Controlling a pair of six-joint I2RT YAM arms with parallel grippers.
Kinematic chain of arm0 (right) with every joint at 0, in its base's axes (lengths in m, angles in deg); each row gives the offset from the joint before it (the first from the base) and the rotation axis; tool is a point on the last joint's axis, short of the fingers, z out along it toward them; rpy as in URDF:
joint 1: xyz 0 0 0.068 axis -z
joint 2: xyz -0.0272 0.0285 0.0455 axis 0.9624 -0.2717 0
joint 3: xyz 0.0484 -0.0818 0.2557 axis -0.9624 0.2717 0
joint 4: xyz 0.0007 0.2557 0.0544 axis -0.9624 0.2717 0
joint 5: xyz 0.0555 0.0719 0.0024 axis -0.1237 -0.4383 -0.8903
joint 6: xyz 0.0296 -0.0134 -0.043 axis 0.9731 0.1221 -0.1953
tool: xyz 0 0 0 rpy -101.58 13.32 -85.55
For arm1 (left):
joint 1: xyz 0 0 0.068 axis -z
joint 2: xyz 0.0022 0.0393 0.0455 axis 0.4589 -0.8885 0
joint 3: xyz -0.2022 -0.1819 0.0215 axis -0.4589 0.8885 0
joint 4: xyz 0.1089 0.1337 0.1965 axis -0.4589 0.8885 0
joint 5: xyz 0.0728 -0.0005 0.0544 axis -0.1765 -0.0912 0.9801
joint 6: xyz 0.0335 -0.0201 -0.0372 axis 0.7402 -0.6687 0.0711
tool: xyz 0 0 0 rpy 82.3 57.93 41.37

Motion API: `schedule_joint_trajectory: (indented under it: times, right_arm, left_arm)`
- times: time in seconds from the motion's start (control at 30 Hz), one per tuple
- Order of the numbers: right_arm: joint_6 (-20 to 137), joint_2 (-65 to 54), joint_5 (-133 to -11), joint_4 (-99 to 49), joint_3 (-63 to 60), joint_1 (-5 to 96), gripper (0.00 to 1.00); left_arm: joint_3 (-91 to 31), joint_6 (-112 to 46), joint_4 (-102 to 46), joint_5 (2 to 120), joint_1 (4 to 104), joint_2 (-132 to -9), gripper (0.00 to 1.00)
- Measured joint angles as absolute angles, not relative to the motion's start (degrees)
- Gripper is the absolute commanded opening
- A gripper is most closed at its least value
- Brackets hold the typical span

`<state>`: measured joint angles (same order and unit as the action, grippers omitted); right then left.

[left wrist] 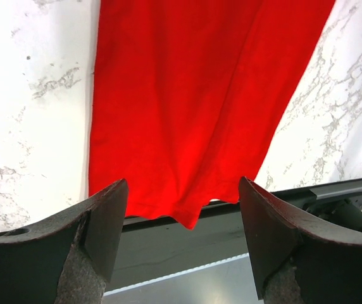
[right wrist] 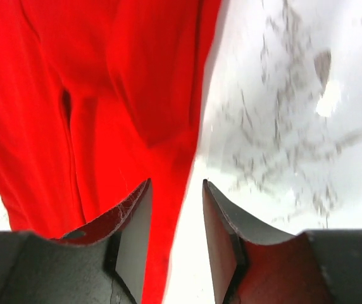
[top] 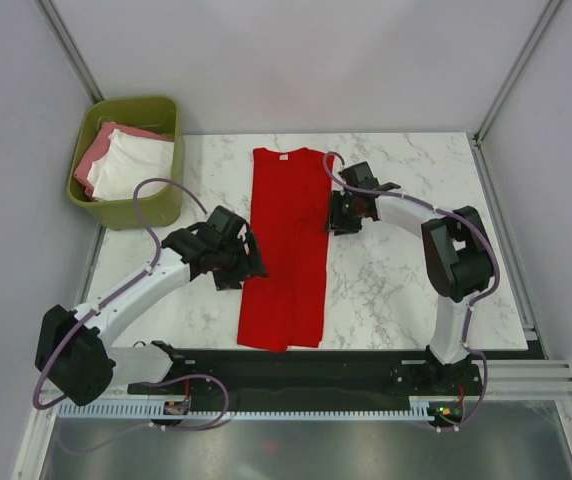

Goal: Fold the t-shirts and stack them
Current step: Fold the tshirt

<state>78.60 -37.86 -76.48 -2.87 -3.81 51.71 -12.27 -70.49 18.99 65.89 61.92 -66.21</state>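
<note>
The red t-shirt (top: 288,240) lies mid-frame on the counter (top: 406,290) as a long narrow strip, neck end toward the top and hem at the near edge. It looks light, limp and slightly creased, so it is best pinched at an edge with all layers together. The left tool (top: 244,262) stands wide open and empty at its left edge, the right tool (top: 338,215) part open at its right edge, gripping nothing; a white t-shirt (top: 136,165) and pink t-shirt (top: 101,150) sit in the bin (top: 161,208) at upper left.
</note>
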Motion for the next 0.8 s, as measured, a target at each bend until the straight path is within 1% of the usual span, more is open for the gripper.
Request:
schedule_joint_trajectory:
  times: [0.17,0.33,0.57,0.67,0.73,0.77,0.8]
  right_arm:
    - [79.1,-32.0,-77.0,-3.0,3.3,51.8,0.45]
    - [80.6,-30.9,-79.0,-4.4,8.2,51.8,0.43]
    - [82.7,-31.2,-80.2,-6.1,9.1,50.3,0.41]
    - [83.5,-31.8,-80.6,-7.1,8.9,49.6,0.38]
    - [83.9,-32.7,-80.9,-7.3,8.1,49.5,0.28]
    - [84.1,-33.4,-80.8,-7.3,7.4,49.5,0.23]
    - [84.4,-34.2,-80.6,-7.2,6.6,49.5,0.14]
  left_arm:
    - [-12.2,-69.3,18.9,65.8,60.1,-68.2,0.79]
    - [-12.1,-68.0,18.6,65.6,57.9,-70.9,0.79]
    - [-10.5,-66.2,16.7,64.6,55.2,-73.9,0.78]
    - [-9.9,-65.6,15.9,64.2,54.2,-74.9,0.78]
    - [-9.8,-65.1,15.1,63.9,53.5,-75.9,0.77]
    - [-9.8,-64.9,14.5,63.7,53.0,-76.7,0.75]
    - [-9.8,-64.7,13.8,63.4,52.5,-77.7,0.72]
